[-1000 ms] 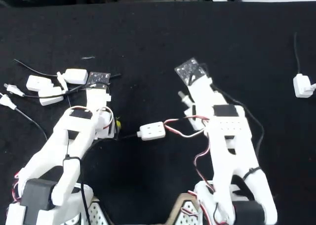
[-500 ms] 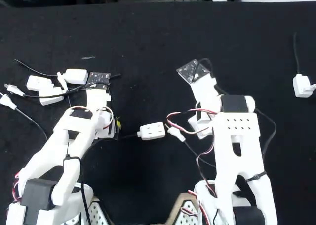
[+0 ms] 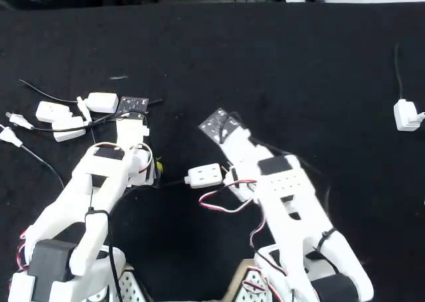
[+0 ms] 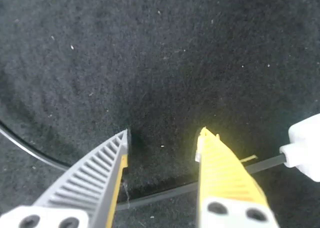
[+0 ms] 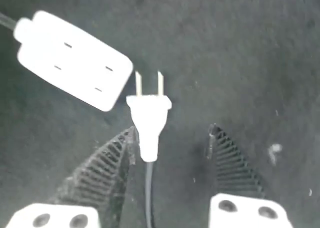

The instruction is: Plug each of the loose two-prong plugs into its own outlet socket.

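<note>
R gripper (image 5: 171,132) hanging open, empty, plug (image 5: 148,112) lying at its tips by socket (image 5: 72,60); L gripper (image 4: 164,136) sitting open, empty, over cord (image 4: 165,192).

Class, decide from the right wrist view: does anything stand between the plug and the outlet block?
Nothing visible does. The plug lies between the right gripper's open fingers, its prongs just beside the outlet block, bare table between.

On the high view I read even overhead light: the black bench (image 3: 319,63) stays dark and matte. White parts run bright; the outlet block (image 3: 204,175) shows little surface shading. On the left wrist view a soft shadow pools at the grey fingertip of the left pincer (image 4: 163,136), and the bench there reads dim.
</note>
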Tool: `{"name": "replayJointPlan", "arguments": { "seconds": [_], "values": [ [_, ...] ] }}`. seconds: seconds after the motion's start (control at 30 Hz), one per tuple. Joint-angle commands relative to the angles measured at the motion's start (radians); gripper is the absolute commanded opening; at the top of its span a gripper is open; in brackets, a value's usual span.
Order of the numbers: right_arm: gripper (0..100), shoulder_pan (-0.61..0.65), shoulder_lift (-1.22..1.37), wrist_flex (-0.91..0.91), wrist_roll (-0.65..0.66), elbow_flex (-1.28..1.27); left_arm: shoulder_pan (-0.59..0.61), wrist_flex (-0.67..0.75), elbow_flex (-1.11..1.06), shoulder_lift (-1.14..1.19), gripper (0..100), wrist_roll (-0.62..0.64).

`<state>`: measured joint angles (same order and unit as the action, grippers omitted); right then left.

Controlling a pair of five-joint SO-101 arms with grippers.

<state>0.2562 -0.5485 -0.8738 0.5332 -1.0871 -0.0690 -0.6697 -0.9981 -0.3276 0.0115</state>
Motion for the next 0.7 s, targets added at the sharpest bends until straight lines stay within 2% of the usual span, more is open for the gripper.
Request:
{"name": "replayJointPlan", "arguments": {
  "seconds": [0.0,0.23,0.47,0.67],
  "values": [
    [21.1,0.066,-0.028,0.020,-0.009,0.001,0.008,0.005,-0.002,-0.029,22,0.003],
    [21.1,0.074,-0.004,0.006,-0.009,0.036,0.008,0.006,-0.002,-0.029,22,0.003],
    [21.1,0.074,0.222,-0.130,-0.008,0.208,0.008,0.005,-0.002,-0.029,22,0.003],
    [21.1,0.072,0.366,-0.129,-0.002,0.272,0.008,0.005,-0.002,-0.029,22,0.003]
  ]
}}
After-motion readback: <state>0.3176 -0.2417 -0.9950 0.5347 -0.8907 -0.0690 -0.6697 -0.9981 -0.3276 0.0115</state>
